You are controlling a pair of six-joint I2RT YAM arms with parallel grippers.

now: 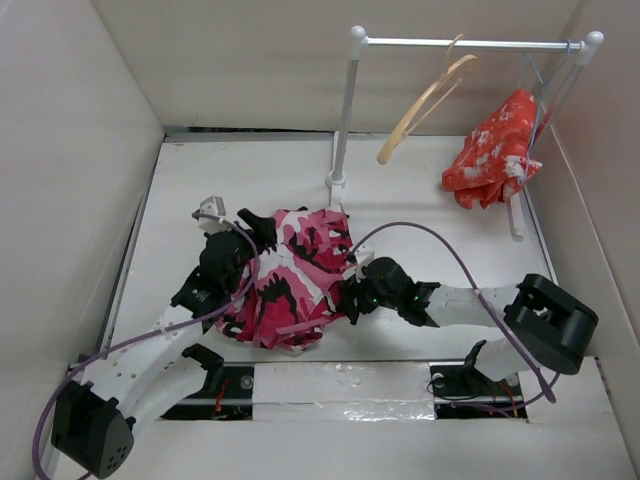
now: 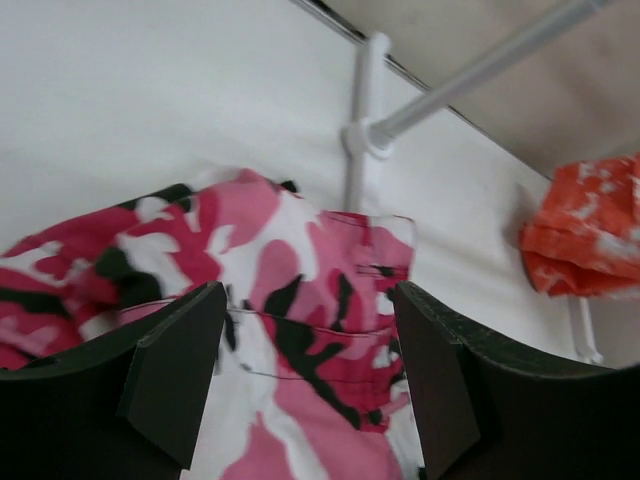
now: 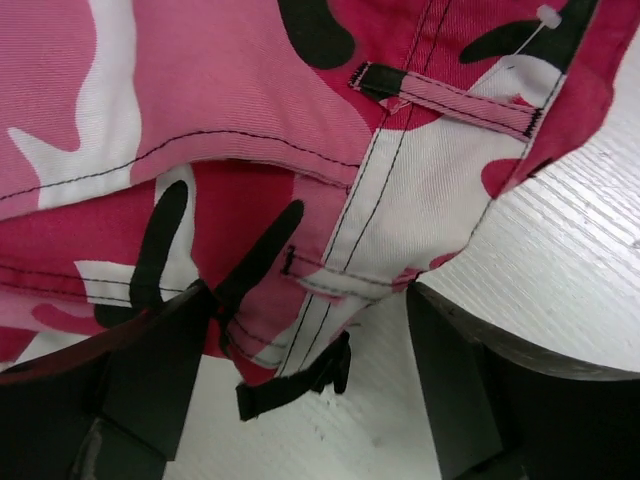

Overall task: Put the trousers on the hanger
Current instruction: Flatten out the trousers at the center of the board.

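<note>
Right, your left arm is raised and your right is down at the trousers [image 1: 290, 282], which lie in a bunched heap on the table [image 1: 430, 225] between them, just in front of the rack's left post. The heap's long axis runs on a slant, from its far end near the post base towards the near left.

Your left gripper [image 2: 308, 305] sits above the heap's left edge with its fingers spread wide. Its wrist view shows camouflage cloth lying beyond and below the gap, not clamped. Your right gripper [image 3: 308, 300] is at the right edge, equally wide, over a stitched band with belt loops [image 3: 450, 100]. The cloth edge lies under the gap and neither finger presses it. So neither hand has hold of anything.

Now the relation that counts. The hanger [image 1: 428, 95] hangs by its hook from the rail [image 1: 470, 43], up and off to the far right of the heap and well apart from it. The orange cloth [image 1: 495, 150] hangs further right.

Your right arm is the nearer one to the hanger, I'd judge, and it's over the waistband end. The job looks barely begun. You need a grip on that band first, and a loose heap may drag or unfold unevenly as it lifts.
</note>
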